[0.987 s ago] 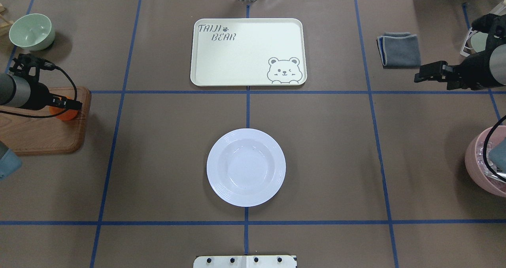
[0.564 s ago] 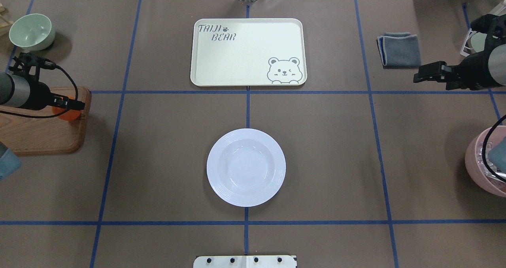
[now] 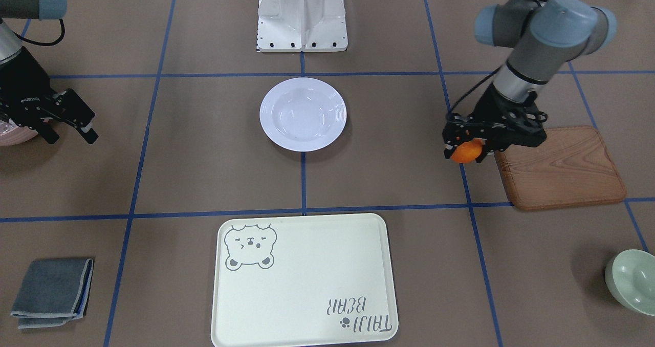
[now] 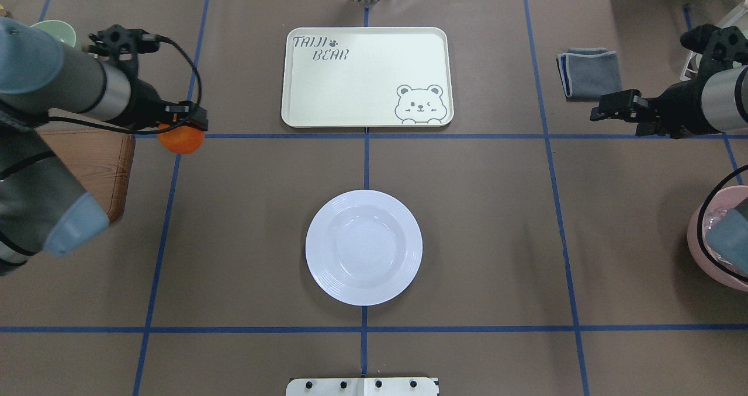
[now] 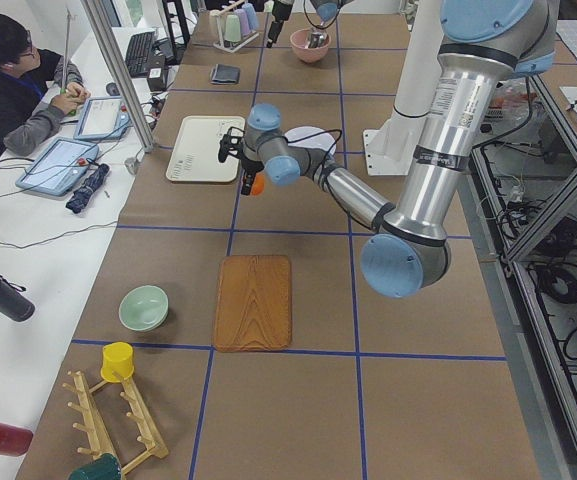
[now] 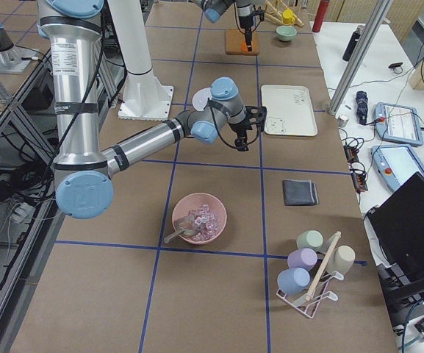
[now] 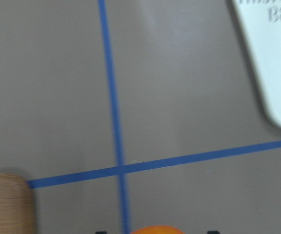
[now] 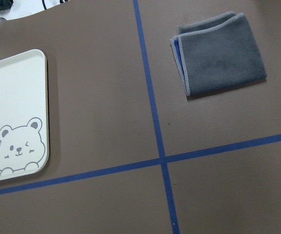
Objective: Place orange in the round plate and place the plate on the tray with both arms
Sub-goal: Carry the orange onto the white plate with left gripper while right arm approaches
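The small orange point(image 4: 182, 141) hangs above the table near a blue tape crossing, with my left gripper point(image 4: 186, 128) shut on it. The front-facing view shows the orange point(image 3: 464, 152) just off the wooden board's edge, in that gripper point(image 3: 468, 146). Only its top edge shows in the left wrist view, as an orange point(image 7: 155, 230) sliver. The white round plate point(image 4: 363, 247) lies empty at the table's centre, to the right of and nearer than the orange. The cream bear tray point(image 4: 365, 77) lies beyond the plate. My right gripper point(image 3: 69, 133) hovers open at the far right, holding nothing.
A brown wooden board point(image 3: 560, 168) lies under my left arm, with a pale green bowl point(image 3: 632, 280) beyond it. A folded grey cloth point(image 4: 590, 72) lies by the right gripper. A pink bowl point(image 4: 721, 250) stands at the right edge. A person point(image 5: 13, 90) sits beside the table.
My left gripper has lifted the orange off the wooden board and carried it right and away, to the tape crossing. The right gripper has crept slightly left.
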